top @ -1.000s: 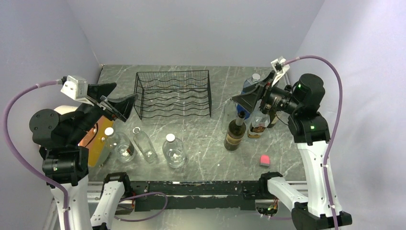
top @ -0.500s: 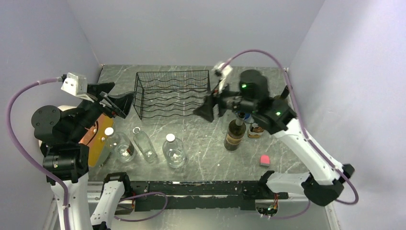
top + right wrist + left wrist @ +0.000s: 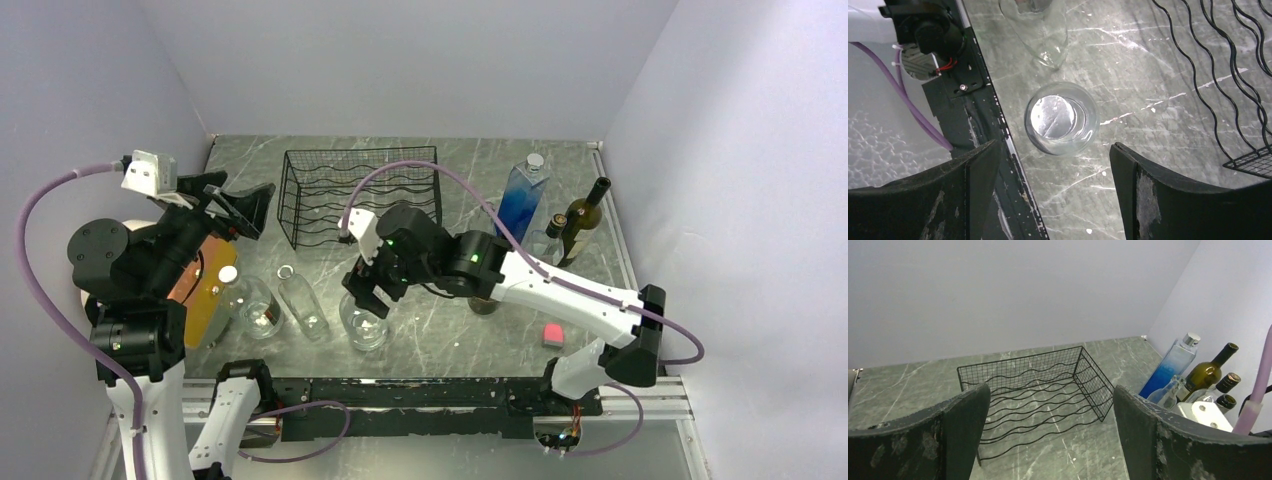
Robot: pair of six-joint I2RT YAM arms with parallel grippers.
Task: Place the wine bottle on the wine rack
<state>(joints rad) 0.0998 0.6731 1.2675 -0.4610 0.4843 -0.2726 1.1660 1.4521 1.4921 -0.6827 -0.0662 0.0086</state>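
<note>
The black wire wine rack point(image 3: 360, 195) stands at the back middle of the table and shows in the left wrist view point(image 3: 1035, 390). A green wine bottle point(image 3: 580, 212) stands at the back right, also in the left wrist view point(image 3: 1210, 371). A dark wine bottle point(image 3: 483, 304) at mid table is mostly hidden behind my right arm. My right gripper point(image 3: 366, 290) is open and empty. It hovers over a clear white-capped bottle point(image 3: 1060, 117) near the front edge, jaws wide in the right wrist view point(image 3: 1053, 192). My left gripper point(image 3: 238, 205) is open and empty, left of the rack, facing it point(image 3: 1050, 435).
A blue bottle point(image 3: 521, 195) and small bottles stand at the back right. An amber flask point(image 3: 205, 300), a round clear bottle point(image 3: 252, 302) and a slim clear bottle point(image 3: 302, 303) line the front left. A pink cube point(image 3: 552, 334) lies front right. The black front rail point(image 3: 978, 100) borders the table.
My right arm has swung from the back right across to the left and down, and now hangs over the clear capped bottle at the front. The left arm has barely moved.
</note>
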